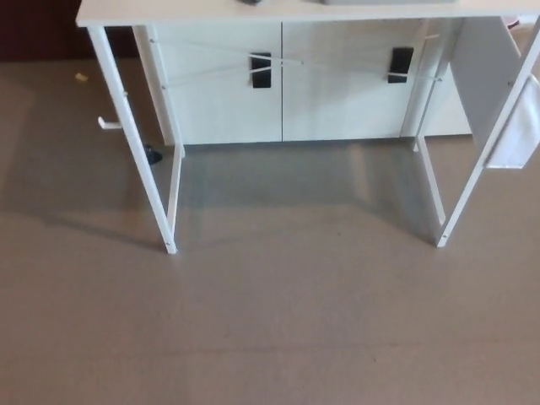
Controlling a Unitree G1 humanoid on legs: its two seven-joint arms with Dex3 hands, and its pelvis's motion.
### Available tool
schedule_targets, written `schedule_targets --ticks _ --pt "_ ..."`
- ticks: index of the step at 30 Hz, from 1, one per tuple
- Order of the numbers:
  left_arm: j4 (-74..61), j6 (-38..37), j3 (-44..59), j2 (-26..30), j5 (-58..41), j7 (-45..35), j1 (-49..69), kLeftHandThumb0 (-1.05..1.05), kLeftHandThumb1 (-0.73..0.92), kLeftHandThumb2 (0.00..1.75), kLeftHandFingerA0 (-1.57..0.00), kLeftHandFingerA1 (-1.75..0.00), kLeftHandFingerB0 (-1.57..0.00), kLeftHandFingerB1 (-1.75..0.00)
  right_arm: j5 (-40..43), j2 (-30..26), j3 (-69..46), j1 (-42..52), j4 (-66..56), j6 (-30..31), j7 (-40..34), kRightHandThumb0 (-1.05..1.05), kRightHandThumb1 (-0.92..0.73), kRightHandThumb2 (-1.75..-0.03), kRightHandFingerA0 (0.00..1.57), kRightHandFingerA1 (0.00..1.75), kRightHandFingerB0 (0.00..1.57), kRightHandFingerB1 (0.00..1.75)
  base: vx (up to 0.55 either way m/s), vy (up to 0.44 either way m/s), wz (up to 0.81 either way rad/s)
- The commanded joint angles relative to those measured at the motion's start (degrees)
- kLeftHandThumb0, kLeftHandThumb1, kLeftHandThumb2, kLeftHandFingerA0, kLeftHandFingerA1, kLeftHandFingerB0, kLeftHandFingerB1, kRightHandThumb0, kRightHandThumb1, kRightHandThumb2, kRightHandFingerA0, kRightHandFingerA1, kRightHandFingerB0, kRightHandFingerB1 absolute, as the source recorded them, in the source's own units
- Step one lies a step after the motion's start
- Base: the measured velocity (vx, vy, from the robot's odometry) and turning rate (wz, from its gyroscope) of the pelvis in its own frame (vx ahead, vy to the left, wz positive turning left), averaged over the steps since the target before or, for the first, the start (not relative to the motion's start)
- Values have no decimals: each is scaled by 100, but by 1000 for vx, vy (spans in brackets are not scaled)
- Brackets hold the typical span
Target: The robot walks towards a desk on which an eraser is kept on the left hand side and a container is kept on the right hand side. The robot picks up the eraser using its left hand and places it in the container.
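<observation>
approaching the white desk [278,10]; perhaps glimpsing the eraser [250,2] near its front edge: light, firm, pinching its sides; no hand showing.

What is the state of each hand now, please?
Left hand: not in view.
Right hand: not in view.
</observation>
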Motion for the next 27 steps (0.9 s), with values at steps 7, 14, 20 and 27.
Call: schedule_targets --ticks 7,14,20,27 --pt "223 -393 -180 238 341 425 12 -20 50 56 -39 -37 -33 -32 2 -1 70 55 -101 30 10 -7 -39 -51 58 51 54 46 230 153 -10" --pt "166 -429 -349 300 476 603 32 -21 51 56 -40 -37 -33 -32 85 28 78 43 17 -26 49 -5 -40 -51 58 52 54 46 174 113 7" --pt "167 -494 -430 356 590 733 61 -23 50 56 -41 -38 -34 -32 35 49 109 15 125 -82 24 -7 -40 -51 60 52 55 46 147 -92 7" --pt "506 -664 -529 376 698 877 45 -21 49 55 -44 -37 -35 -32 8 -11 123 145 242 -259 82 -9 -40 -51 59 52 55 47 165 -284 -1"
